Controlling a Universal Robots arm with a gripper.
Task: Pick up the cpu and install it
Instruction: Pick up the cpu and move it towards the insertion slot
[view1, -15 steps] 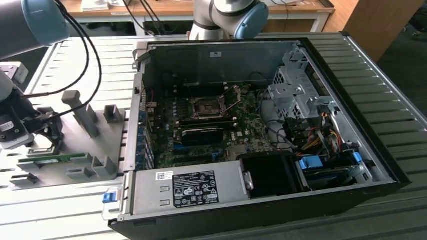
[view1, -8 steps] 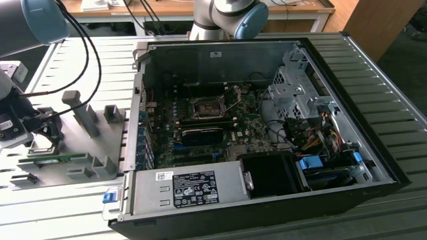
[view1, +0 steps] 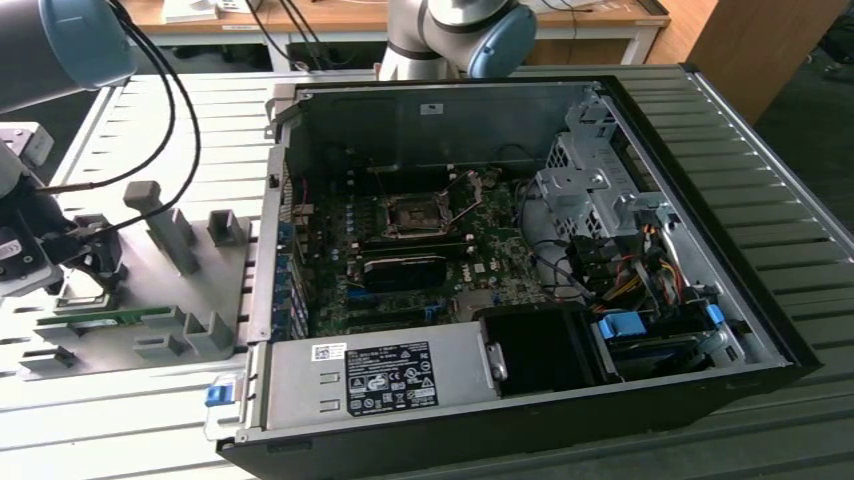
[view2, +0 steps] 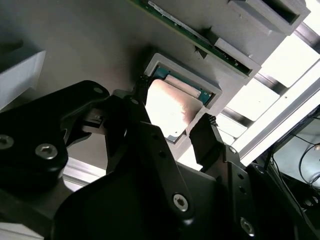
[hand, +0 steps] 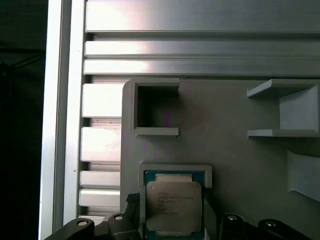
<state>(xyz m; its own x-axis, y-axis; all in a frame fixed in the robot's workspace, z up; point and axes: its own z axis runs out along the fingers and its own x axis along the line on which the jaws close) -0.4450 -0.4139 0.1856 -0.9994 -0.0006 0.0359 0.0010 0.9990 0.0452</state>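
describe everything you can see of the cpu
The cpu is a small flat square chip: a dull silver metal lid with faint print, on a green board that shows as a thin rim. It lies flat in a raised grey pocket of the grey holder plate. The gripper is right at it; whether it touches cannot be told.

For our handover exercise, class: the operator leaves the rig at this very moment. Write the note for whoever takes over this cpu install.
Gripper: open, low over the cpu, jaws standing either side of it; no clamp or lift visible.
cpu: lies flat in its grey holder on the parts tray, at the exterior view's left.
Socket: on the motherboard inside the open computer case, away from the gripper.
Done: gripper is lined up on the cpu.
Left: the pickup itself and the whole install.
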